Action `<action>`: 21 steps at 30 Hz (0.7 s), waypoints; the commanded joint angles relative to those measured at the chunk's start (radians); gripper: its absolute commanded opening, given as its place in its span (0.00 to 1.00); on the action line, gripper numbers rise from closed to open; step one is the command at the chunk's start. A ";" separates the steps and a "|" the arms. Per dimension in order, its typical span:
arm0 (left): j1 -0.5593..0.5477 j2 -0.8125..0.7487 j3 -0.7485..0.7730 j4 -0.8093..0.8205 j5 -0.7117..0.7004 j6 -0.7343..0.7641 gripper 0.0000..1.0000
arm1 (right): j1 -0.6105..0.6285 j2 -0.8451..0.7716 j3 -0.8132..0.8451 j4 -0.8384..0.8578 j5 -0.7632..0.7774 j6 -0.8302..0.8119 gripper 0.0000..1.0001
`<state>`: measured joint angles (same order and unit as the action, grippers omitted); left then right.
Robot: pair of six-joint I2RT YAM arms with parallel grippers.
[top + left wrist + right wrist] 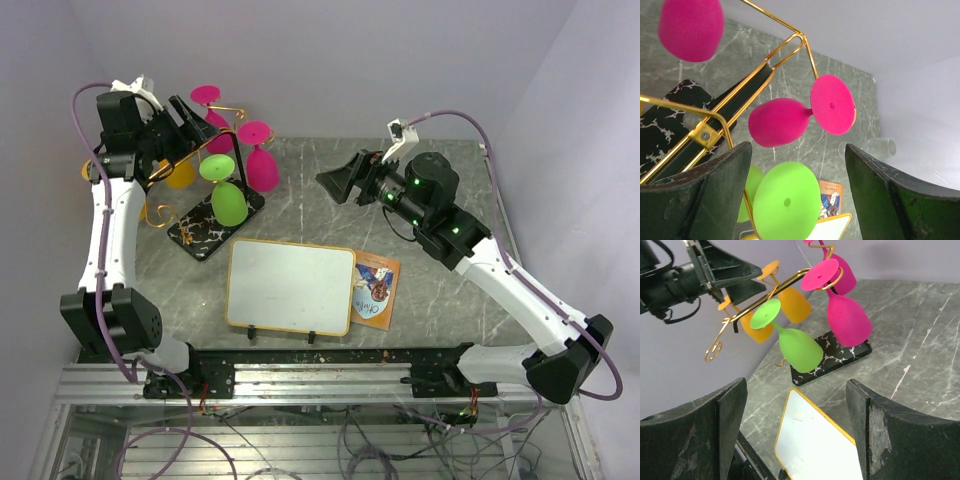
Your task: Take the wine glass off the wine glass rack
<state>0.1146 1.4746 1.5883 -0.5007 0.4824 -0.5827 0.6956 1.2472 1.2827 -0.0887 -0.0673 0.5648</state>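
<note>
The wine glass rack (214, 226) stands at the table's back left on a black marble-look base (836, 358), with gold wire arms (786, 46). Upside-down wine glasses hang from it: a green one (229, 203) (799, 349), pink ones (262, 168) (780, 122) and orange ones (792, 303). My left gripper (205, 128) (797, 150) is open beside the rack's top, the green glass's foot (785, 202) showing between its fingers, untouched. My right gripper (335, 180) (796, 385) is open above the table's middle, facing the rack, holding nothing.
A gold-framed whiteboard (290, 285) lies in front of the rack, a small picture card (376, 290) at its right. A clear glass object (880, 147) lies near the table's far edge by the wall. Walls close in the back and the left.
</note>
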 commanded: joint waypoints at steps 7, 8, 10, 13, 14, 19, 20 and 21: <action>0.004 0.085 0.084 -0.055 0.191 0.145 0.83 | -0.002 -0.043 -0.014 0.009 -0.001 -0.038 0.79; 0.005 0.080 0.077 -0.055 0.197 0.150 0.83 | -0.001 -0.042 -0.015 0.009 0.000 -0.040 0.79; 0.004 0.066 0.060 -0.049 0.206 0.157 0.81 | -0.002 -0.041 -0.013 0.009 -0.004 -0.038 0.79; 0.005 0.040 0.037 -0.050 0.183 0.158 0.80 | -0.001 -0.040 -0.012 0.007 -0.009 -0.038 0.79; 0.004 0.035 0.041 -0.065 0.154 0.167 0.81 | -0.002 -0.040 -0.013 0.007 -0.009 -0.039 0.79; 0.004 0.036 0.074 -0.103 0.136 0.162 0.83 | -0.002 -0.037 -0.010 -0.001 -0.014 -0.038 0.79; 0.002 0.045 0.084 -0.120 0.144 0.159 0.83 | -0.001 -0.039 -0.012 0.000 -0.014 -0.036 0.79; 0.001 0.055 0.091 -0.133 0.154 0.157 0.83 | -0.001 -0.042 -0.013 0.004 -0.013 -0.036 0.79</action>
<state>0.1143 1.5211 1.6325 -0.5766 0.6178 -0.4332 0.6956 1.2232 1.2816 -0.0883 -0.0772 0.5404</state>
